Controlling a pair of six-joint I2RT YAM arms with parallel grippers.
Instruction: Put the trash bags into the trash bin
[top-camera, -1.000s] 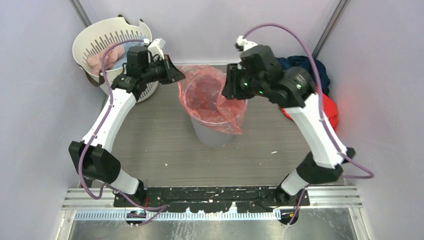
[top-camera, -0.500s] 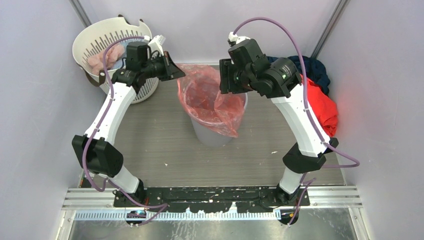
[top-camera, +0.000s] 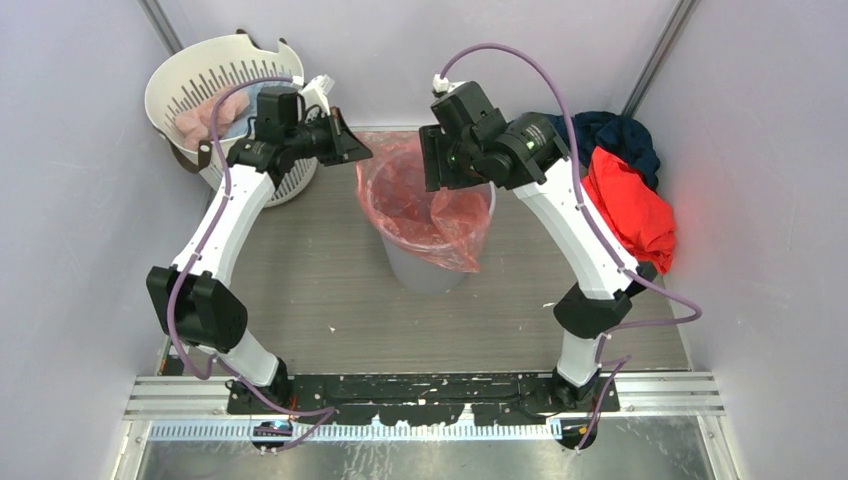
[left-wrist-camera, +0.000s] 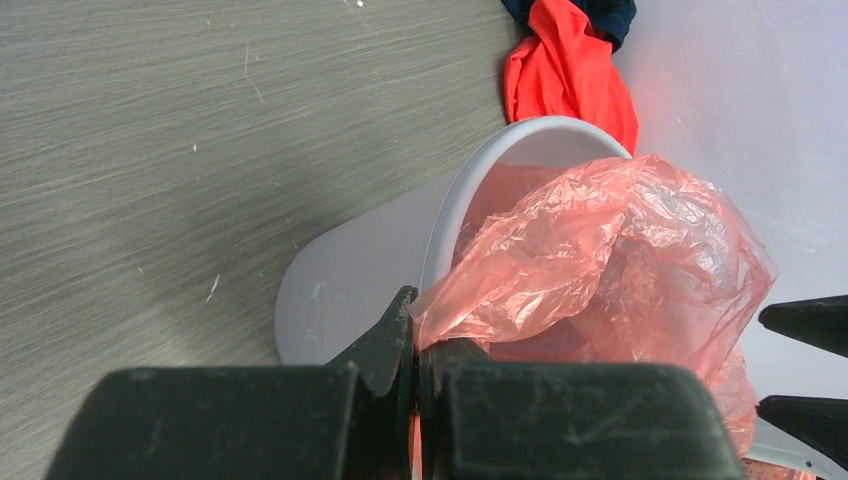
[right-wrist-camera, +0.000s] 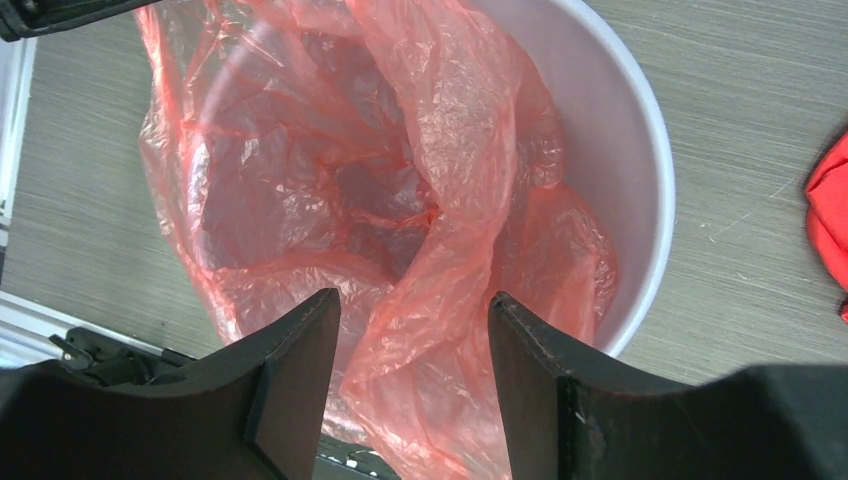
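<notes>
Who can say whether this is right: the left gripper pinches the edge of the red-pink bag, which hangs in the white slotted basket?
Not quite. The left gripper does pinch the edge of the red-pink bag, but the bag hangs in the grey bin, not the white slotted basket, which stands apart at the far left. The left wrist view shows it.

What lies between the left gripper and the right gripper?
The red trash bag, spread over the grey bin, as the top view shows. The left gripper pinches its edge.
</notes>
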